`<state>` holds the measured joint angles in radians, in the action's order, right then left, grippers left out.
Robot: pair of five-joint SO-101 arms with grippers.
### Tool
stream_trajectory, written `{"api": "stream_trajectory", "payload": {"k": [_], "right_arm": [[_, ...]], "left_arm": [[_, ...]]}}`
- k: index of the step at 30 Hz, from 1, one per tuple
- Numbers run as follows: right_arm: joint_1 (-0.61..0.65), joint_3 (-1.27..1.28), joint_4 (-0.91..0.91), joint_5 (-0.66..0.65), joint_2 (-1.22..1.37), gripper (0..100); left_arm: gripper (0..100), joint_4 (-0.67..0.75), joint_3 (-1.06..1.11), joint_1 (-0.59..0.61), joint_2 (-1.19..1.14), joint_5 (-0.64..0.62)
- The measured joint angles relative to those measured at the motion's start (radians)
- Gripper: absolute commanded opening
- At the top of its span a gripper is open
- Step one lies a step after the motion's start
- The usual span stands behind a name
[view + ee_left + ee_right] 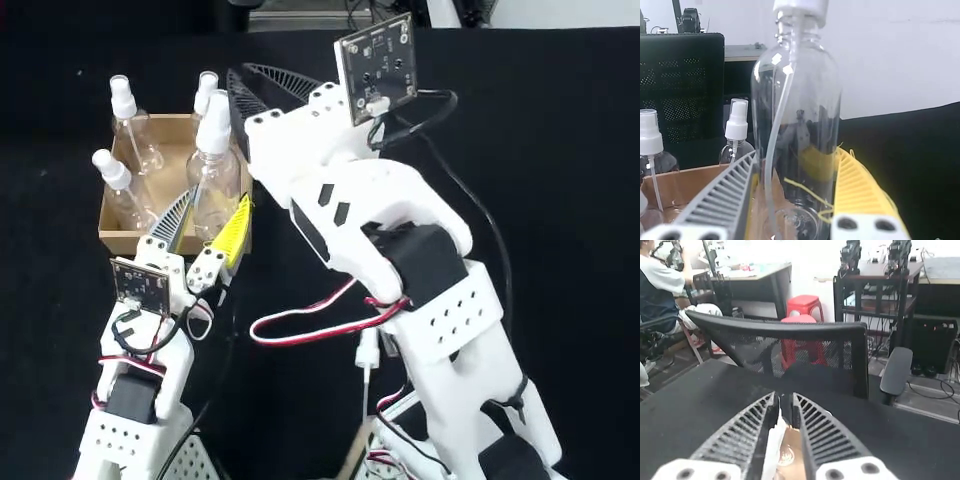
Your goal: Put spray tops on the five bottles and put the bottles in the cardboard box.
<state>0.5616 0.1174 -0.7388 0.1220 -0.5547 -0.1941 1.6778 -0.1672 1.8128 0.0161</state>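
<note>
Black cloth covers the table (560, 200); the cardboard box (118, 240) sits at its far left, open side up. Left gripper (215, 200): grey and yellow fingers clamped on the sides of the held bottle (213, 175), clear and upright, at the box's near right corner. I cannot tell whether its base rests on the box floor. A white spray top (214, 120) is on its neck, with the dip tube visible inside. Also standing in the box, each capped: back-left bottle (137, 140), back-right bottle (205, 95), front-left bottle (120, 195). Right gripper (784, 397): above the box's far right corner, just beside the back-right bottle's top, fingers shut, gripping nothing.
</note>
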Motion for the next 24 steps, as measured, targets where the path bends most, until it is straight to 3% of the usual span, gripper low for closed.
{"api": "stream_trajectory", "payload": {"k": [9,24], "right_arm": [[0.0,-0.005,0.04,0.0,0.077,1.0],[0.071,-0.107,-0.103,0.0,0.13,1.1]], "left_arm": [[3,0.0,0.0,0.0,0.0,0.0],[3,0.0,0.0,0.003,-0.002,-0.003]]}}
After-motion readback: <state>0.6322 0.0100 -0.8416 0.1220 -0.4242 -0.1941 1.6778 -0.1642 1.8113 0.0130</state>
